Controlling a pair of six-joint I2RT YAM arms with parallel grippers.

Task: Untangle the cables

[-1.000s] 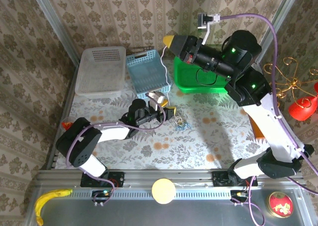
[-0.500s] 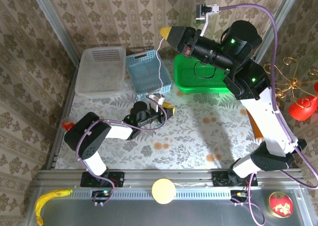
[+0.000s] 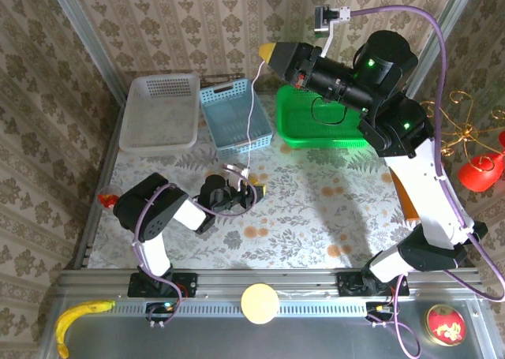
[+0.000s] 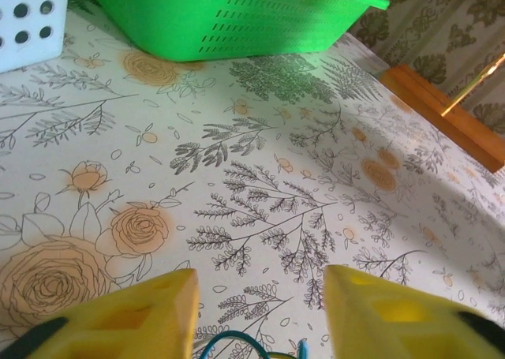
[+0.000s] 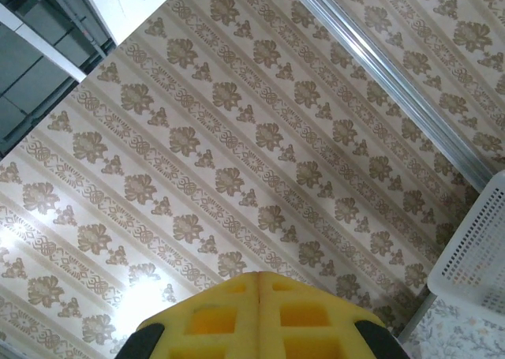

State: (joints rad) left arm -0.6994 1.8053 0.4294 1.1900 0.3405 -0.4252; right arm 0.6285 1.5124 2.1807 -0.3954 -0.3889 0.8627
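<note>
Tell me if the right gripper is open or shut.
Shut. In the right wrist view the right gripper's yellow fingers meet with no gap; from above, a white cable hangs from its tip.

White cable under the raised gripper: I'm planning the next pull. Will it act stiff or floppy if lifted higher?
Probably floppy: the white cable hangs in a loose wavy line from the shut right gripper. Likely light, since a fingertip pinch carries it.

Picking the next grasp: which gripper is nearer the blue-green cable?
Left. The blue-green cable lies at the left gripper, between its open fingers, low over the table. The right gripper is high near the back wall, shut on the pale cable.
</note>
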